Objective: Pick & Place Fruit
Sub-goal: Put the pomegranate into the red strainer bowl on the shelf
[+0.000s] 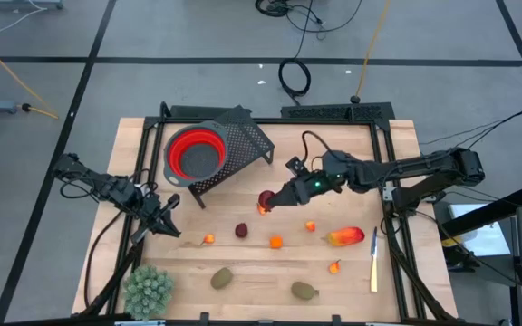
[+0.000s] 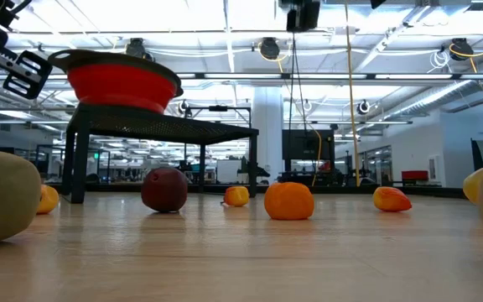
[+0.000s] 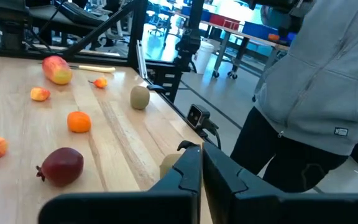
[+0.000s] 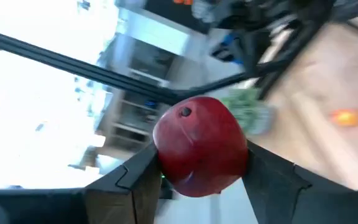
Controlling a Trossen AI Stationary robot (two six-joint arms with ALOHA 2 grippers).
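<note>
My right gripper (image 1: pixel 275 198) reaches in from the table's right and is shut on a dark red ball (image 4: pixel 201 146), in front of the black mesh stand (image 1: pixel 243 145) that carries a red bowl (image 1: pixel 195 151). More fruit lies on the wood: another dark red ball (image 1: pixel 241 230), small orange bits (image 1: pixel 275 242), a longer red-orange-yellow piece (image 1: pixel 345 236) and two brownish-green ovals (image 1: pixel 222 278). My left gripper (image 1: pixel 172 226) waits shut at the table's left, touching nothing. My right gripper pinches the dark red ball by two opposite sides (image 4: pixel 165 158) between its two fingers (image 4: pixel 132 177). The fingers lie about level and come from the table's right. The ball (image 1: pixel 265 200) is lifted clear of the table, and its small stem dimple (image 4: pixel 184 112) shows.
A pale green spiky plant (image 1: pixel 148 288) stands at the near left corner. A pale yellow knife-like piece (image 1: pixel 374 261) lies at the right. A person in a grey hooded top (image 3: pixel 319 81) stands beside the table. Bare wood shows between the stand and the fruit.
</note>
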